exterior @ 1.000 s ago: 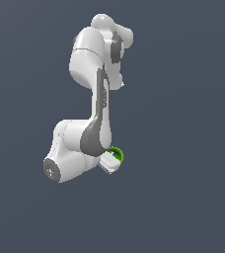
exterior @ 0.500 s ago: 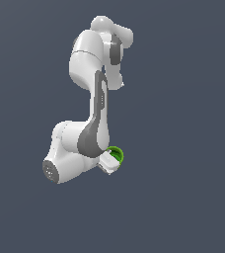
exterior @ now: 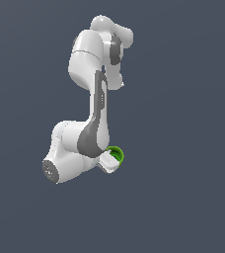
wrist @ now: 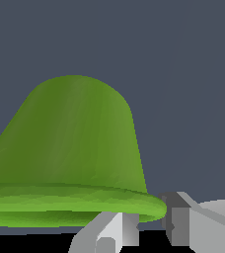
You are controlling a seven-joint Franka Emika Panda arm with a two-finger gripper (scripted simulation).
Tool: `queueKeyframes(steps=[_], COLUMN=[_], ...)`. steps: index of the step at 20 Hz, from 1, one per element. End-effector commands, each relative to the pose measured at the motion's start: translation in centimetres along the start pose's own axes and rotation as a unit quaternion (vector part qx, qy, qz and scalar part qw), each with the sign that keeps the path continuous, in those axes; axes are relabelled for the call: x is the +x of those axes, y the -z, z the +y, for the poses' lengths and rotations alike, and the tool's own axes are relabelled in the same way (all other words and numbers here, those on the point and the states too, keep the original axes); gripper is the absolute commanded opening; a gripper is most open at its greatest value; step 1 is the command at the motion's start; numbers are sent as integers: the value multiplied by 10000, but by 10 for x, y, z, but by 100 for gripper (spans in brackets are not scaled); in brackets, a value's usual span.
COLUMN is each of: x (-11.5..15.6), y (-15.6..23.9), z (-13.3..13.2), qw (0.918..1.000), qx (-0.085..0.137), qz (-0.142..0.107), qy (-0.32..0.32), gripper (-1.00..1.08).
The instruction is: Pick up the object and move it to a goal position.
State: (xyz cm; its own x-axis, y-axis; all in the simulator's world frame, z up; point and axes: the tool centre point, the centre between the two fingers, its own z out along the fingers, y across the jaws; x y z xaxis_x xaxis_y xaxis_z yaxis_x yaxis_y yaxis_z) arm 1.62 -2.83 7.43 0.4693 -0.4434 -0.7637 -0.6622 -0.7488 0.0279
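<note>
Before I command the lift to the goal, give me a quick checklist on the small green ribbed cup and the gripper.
1. Small green ribbed cup in sight of the wrist camera: ok.
2. Cup at the gripper in the exterior view: ok.
3. Grey fingers beside the cup's rim: ok.
4. Fingers firmly clamped on the cup: cannot tell.
5. Cup lifted off a surface: cannot tell, no surface shows.
6. Goal position visible: not ok, no marker in either view.

arm (exterior: 97, 113) upper links seemingly rotated slightly, green cup (exterior: 116, 154) barely shifted
</note>
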Motion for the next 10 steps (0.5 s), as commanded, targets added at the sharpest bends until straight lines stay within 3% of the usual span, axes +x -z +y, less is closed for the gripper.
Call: queueKeyframes(steps=[1,10], x=[-2,-22], y=[2,13], z=[0,10], qw=[10000,10000], qx=[2,2], qz=[4,4], qy=[4,4], gripper=[-100,-100])
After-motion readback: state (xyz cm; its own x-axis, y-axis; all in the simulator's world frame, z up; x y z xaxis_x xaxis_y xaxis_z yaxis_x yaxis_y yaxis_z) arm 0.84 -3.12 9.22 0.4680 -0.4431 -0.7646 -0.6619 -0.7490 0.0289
